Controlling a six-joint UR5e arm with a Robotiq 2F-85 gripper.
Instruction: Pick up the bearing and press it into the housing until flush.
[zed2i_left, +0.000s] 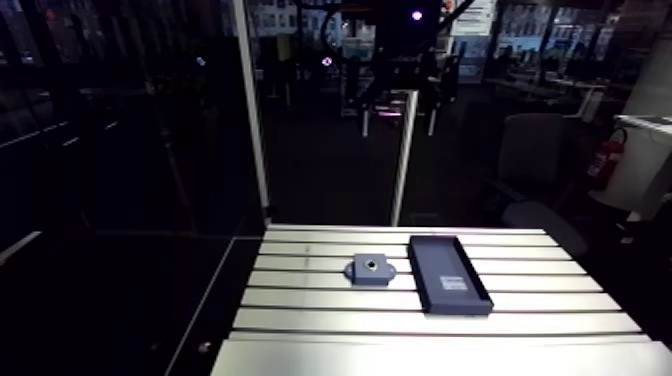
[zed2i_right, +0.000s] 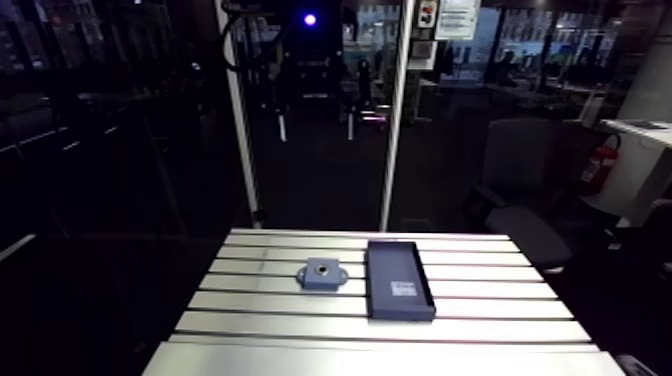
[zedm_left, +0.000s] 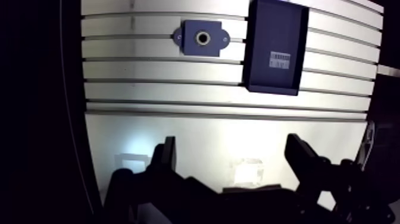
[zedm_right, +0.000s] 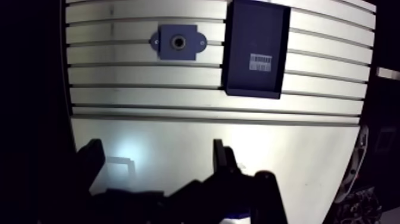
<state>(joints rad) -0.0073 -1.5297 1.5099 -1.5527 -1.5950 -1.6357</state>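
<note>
Two things lie on the slotted table (zedm_left: 178, 71): a blue-grey housing (zedm_left: 189, 38) with a small ear at each end, and just beside it, not touching, a dark shallow tray (zedm_left: 271, 89). The housing lies flat across the slots, its round bore facing up. In the wrist view the bore shows as a pale ring around a dark centre; whether that ring is the bearing already seated or only the housing's own lip is too small to tell, and in the arm view the bore is just a dark dot. No separate bearing can be made out anywhere on the table. The tray's floor is dark and hard to read; only a white label (zedm_left: 280, 59) with fine print, illegible, stands out near one end. The gripper (zedm_left: 231, 149) shows in both views; in the wrist view it hangs over the smooth near strip of the table, well apart from both things and ahead of neither. Its two fingers (zedm_left: 165, 156) stand wide apart with nothing between them, and their lower parts merge into the dark body of the wrist.
</note>
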